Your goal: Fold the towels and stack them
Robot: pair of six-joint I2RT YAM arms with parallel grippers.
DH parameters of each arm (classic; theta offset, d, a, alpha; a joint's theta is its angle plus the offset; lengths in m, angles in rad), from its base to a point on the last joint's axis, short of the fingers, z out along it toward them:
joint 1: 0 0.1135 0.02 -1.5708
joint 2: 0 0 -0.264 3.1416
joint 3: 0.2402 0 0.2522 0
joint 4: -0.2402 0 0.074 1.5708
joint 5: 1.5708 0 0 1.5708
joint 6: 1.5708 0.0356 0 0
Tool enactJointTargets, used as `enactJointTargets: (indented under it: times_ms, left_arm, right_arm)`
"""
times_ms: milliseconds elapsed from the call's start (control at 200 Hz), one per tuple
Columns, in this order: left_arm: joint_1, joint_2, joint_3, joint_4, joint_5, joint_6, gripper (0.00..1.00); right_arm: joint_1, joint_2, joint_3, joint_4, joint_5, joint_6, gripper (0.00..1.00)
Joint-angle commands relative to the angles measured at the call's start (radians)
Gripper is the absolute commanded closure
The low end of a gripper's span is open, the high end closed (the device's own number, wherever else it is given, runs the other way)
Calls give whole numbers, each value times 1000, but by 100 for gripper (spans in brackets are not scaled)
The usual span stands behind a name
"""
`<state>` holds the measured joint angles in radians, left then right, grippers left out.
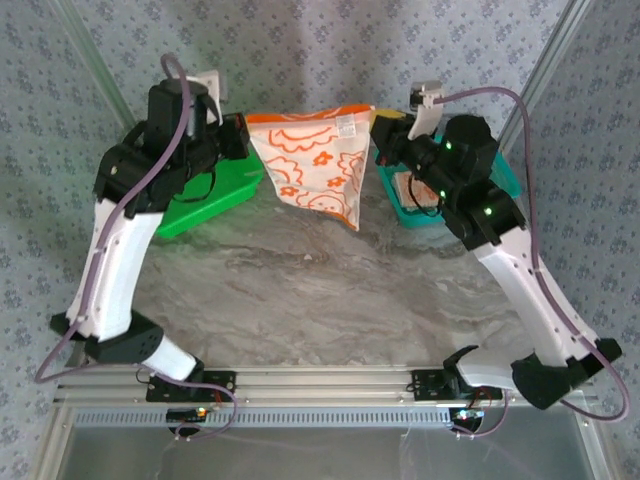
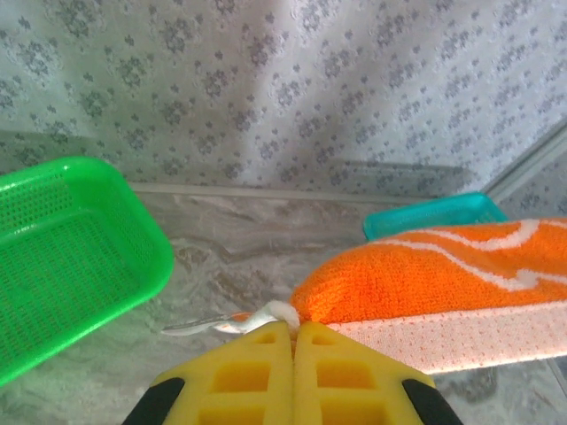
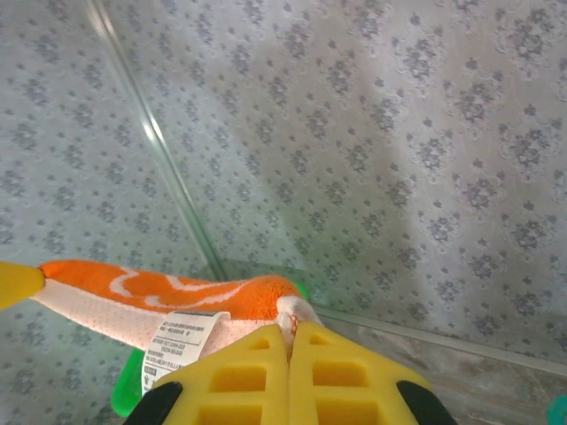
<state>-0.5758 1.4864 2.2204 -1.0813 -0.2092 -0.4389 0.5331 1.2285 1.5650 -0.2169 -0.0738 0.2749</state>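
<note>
A towel (image 1: pixel 315 170), cream with orange cartoon faces on one side and orange with white lines on the other, hangs spread in the air above the back of the table. My left gripper (image 1: pixel 248 130) is shut on its left top corner, and my right gripper (image 1: pixel 378 125) is shut on its right top corner. In the left wrist view the yellow jaws of the left gripper (image 2: pixel 292 326) pinch the white corner of the towel (image 2: pixel 416 274). In the right wrist view the right gripper (image 3: pixel 291 328) pinches the other corner of the towel (image 3: pixel 177 292), next to its white care label (image 3: pixel 182 341).
A green basket (image 1: pixel 215 195) stands at the back left under my left arm. At the back right, under my right arm, a teal basket (image 1: pixel 408 212) holds an orange and cream cloth (image 1: pixel 413 190). The marble table (image 1: pixel 320 290) stretches in front of the hanging towel.
</note>
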Motion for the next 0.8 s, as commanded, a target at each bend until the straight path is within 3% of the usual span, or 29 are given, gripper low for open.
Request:
enactJointTargets:
  times_ms: [0, 345, 515, 615, 795]
  left_arm:
    - [-32, -128, -87, 79, -34, -24, 100]
    - [-134, -376, -325, 116, -33, -109, 100]
    - [-138, -397, -393, 76, -47, -151, 100]
    - [-114, -349, -403, 64, -81, -138, 100]
    - [37, -184, -404, 104, 84, -117, 100]
  right_arm:
    - [47, -87, -41, -22, 67, -29, 100]
    - [252, -300, -168, -90, 258, -24, 100]
    - [272, -284, -183, -149, 313, 46, 100]
    - [237, -234, -187, -157, 303, 70, 100]
    - [35, -105, -200, -91, 109, 170, 100]
